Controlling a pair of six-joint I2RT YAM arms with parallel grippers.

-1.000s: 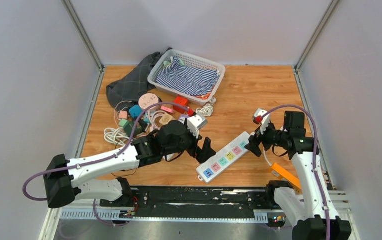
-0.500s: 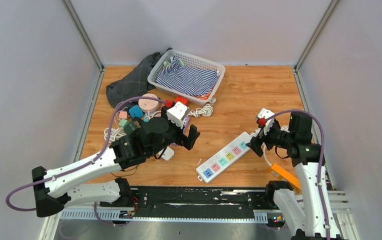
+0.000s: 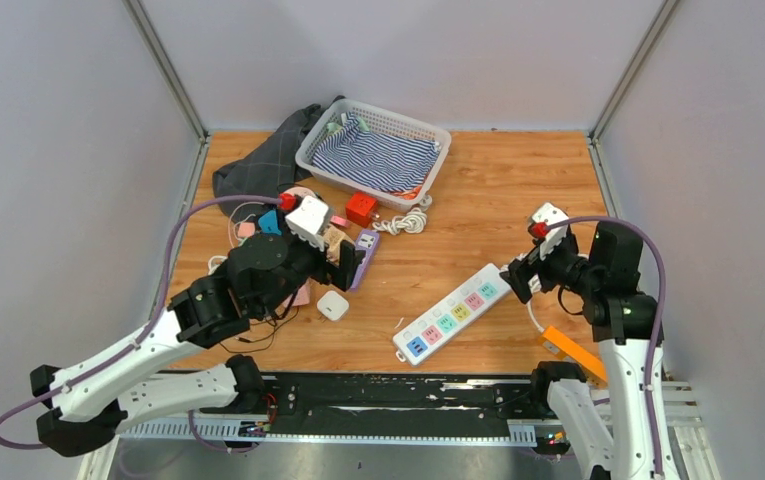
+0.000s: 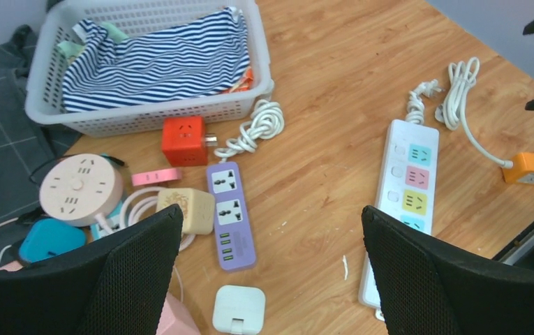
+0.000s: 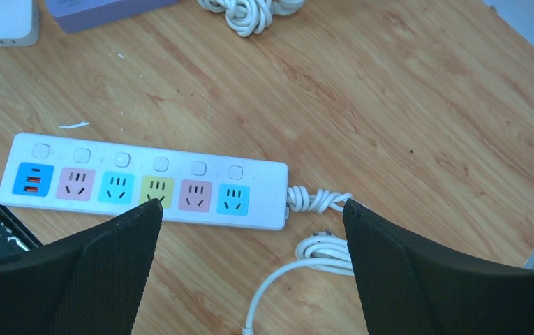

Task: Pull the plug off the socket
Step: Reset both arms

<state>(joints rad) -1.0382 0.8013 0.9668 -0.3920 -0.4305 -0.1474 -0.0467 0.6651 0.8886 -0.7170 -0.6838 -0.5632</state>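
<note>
White plug point(image 3: 332, 305) lay loose on the surface point(image 3: 498, 190), left of the power strip point(image 3: 448, 320), toward the near edge; the right wrist view cut it off at the corner. Left gripper point(image 4: 271, 223) hung tilted over the clutter, fingers wide apart. Right gripper point(image 5: 251, 209) hung over the strip's cord end, fingers spread, empty.

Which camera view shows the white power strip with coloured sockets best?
The right wrist view: the power strip lies close, all coloured sockets showing, empty. The left wrist view shows it slanted, its near end partly hidden. The top view shows it small.
</note>
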